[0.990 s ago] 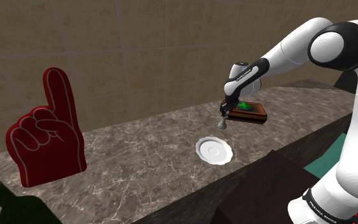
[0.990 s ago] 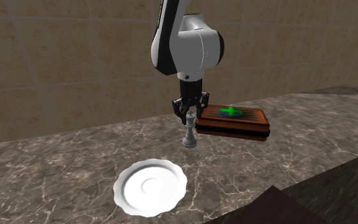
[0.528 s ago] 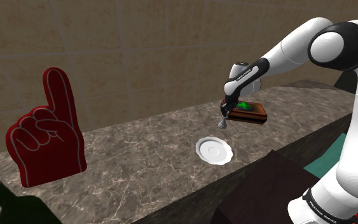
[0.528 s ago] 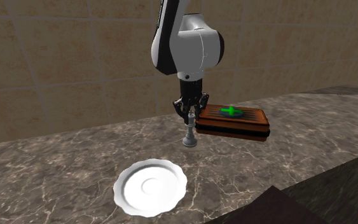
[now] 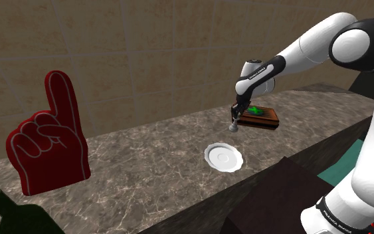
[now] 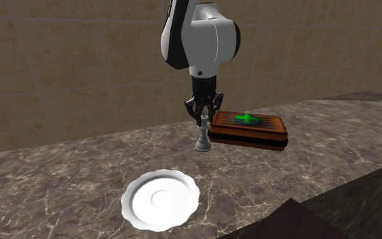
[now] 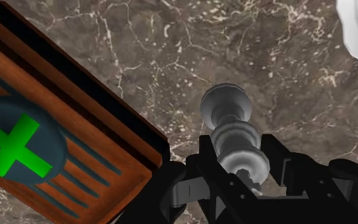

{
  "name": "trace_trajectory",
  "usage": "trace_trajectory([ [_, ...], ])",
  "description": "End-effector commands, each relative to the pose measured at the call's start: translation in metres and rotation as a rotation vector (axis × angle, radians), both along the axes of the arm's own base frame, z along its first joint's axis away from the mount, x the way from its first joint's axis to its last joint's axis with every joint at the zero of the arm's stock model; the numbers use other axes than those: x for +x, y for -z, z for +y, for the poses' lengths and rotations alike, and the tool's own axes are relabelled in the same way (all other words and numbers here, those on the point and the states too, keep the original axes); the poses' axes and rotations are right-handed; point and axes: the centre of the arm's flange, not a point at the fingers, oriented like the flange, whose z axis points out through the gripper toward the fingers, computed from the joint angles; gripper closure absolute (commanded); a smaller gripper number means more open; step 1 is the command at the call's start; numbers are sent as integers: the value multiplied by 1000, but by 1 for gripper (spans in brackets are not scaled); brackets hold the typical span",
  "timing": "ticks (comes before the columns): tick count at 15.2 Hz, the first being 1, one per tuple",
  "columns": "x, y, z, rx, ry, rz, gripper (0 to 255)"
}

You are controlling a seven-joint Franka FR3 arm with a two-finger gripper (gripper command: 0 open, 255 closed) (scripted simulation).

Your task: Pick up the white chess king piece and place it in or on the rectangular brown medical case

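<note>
The grey-white chess king (image 6: 203, 136) looks small, light, rigid and smooth, so the narrow waist under its head is the surest hold. The black gripper (image 6: 203, 114) is clamped there. The piece stands upright just beside the brown medical case (image 6: 249, 129), low over the marble counter (image 6: 60, 176).

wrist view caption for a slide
Hand clasping the grey chess king beside the brown case with its green cross

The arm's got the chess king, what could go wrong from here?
The pincer clasps the chess king only near its top, so the piece could tilt or slip. Its base is below the top of the brown medical case right beside it; a sideways move now might strike the case's edge.
</note>
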Motion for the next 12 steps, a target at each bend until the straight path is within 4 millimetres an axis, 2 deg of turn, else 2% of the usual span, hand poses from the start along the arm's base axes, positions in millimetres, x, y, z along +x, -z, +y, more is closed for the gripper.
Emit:
trace_trajectory([
  [1, -1, -11, 1, 0, 0, 0, 255],
  [12, -1, -69, 1, 0, 0, 0, 255],
])
